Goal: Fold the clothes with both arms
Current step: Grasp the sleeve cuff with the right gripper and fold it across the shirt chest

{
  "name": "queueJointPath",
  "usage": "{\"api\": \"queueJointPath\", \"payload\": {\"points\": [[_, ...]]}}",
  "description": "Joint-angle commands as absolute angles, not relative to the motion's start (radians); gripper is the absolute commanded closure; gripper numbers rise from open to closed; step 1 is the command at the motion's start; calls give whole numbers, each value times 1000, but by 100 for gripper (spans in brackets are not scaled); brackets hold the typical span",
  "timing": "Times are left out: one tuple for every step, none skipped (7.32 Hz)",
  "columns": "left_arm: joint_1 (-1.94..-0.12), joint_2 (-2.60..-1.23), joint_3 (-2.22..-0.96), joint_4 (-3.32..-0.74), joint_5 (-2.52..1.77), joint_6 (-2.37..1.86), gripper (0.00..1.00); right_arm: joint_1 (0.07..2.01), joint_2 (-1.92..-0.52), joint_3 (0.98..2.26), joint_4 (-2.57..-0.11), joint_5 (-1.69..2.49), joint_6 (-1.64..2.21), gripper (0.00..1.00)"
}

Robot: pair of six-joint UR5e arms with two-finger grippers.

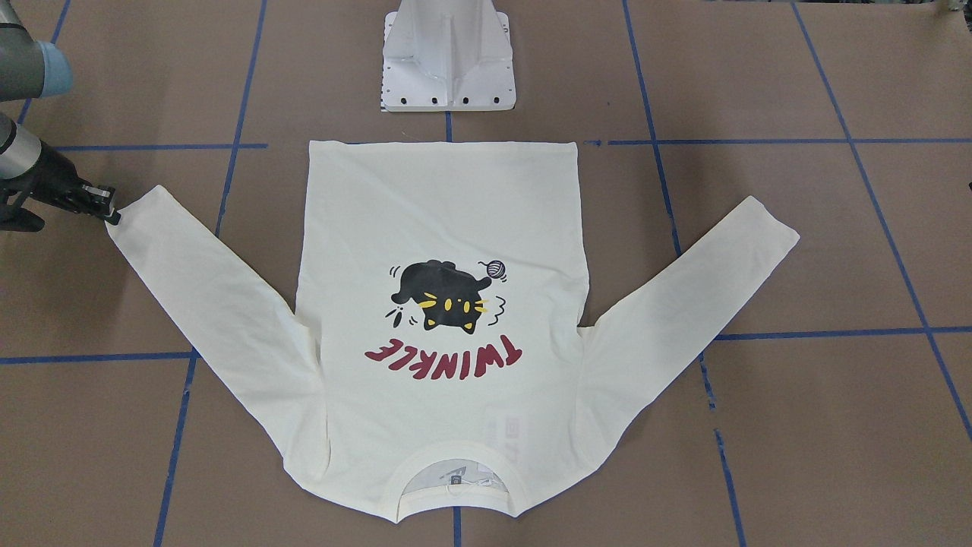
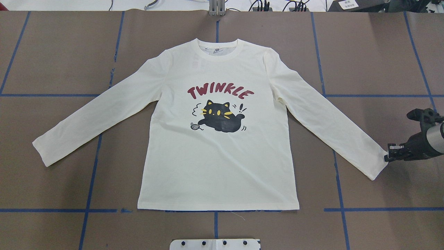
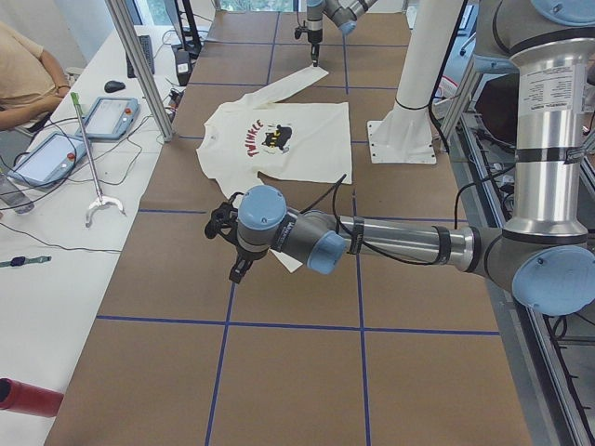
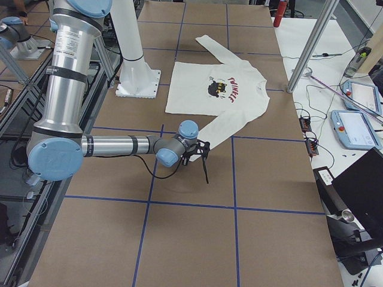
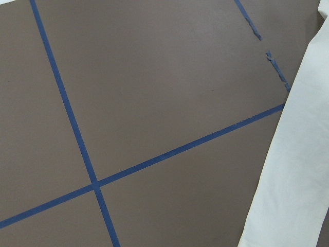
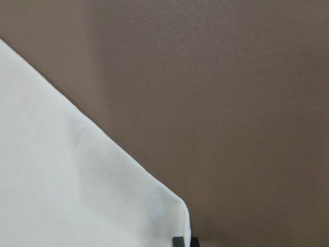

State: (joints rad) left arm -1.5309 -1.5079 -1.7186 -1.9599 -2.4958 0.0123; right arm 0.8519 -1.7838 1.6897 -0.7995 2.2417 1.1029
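Cream long-sleeved T-shirt point(image 2: 222, 166) lies flat and smooth, print up, on the matte brown paper tabletop point(image 2: 52, 62) with its blue tape grid point(image 2: 48, 95). Your right claw point(image 2: 386, 158) has its tips close together at one cuff corner, and they pinch the cloth. Left claw point(image 3: 234, 265) is just beside the other cuff, which its wrist half hides; you can't tell its width, and the white pedestal base point(image 1: 448, 68) stands well apart from both.

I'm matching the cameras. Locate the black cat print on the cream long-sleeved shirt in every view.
Front-facing: black cat print centre, upside down.
Overhead: centre.
Exterior left: upper middle.
Exterior right: upper middle.
Left wrist: absent.
Right wrist: absent.
Shared landmark in the exterior views: red TWINKLE lettering beside it.
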Motion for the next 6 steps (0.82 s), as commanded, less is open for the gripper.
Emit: {"api": "queueJointPath", "payload": {"points": [[-1531, -1509, -1712, -1962, -2496, 12, 0, 853, -1719, 1771, -820, 2345, 1123, 100], [-1531, -1509, -1720, -1960, -2496, 12, 0, 864, -1553, 1772, -913, 2362, 1190, 100], [-1531, -1511, -1720, -1962, -2496, 12, 0, 864, -1331, 1761, -1121, 2356, 1248, 100], [-1529, -1511, -1715, -1962, -2496, 12, 0, 862, -1111, 1711, -1328, 2346, 1255, 100], [-1529, -1509, -1718, -1962, -2496, 12, 0, 845, -931, 1590, -1363, 2307, 1352, 100], [-1529, -1509, -1717, -1962, -2496, 12, 0, 812, -750, 1437, -1344, 2246, 1424, 100]]}}
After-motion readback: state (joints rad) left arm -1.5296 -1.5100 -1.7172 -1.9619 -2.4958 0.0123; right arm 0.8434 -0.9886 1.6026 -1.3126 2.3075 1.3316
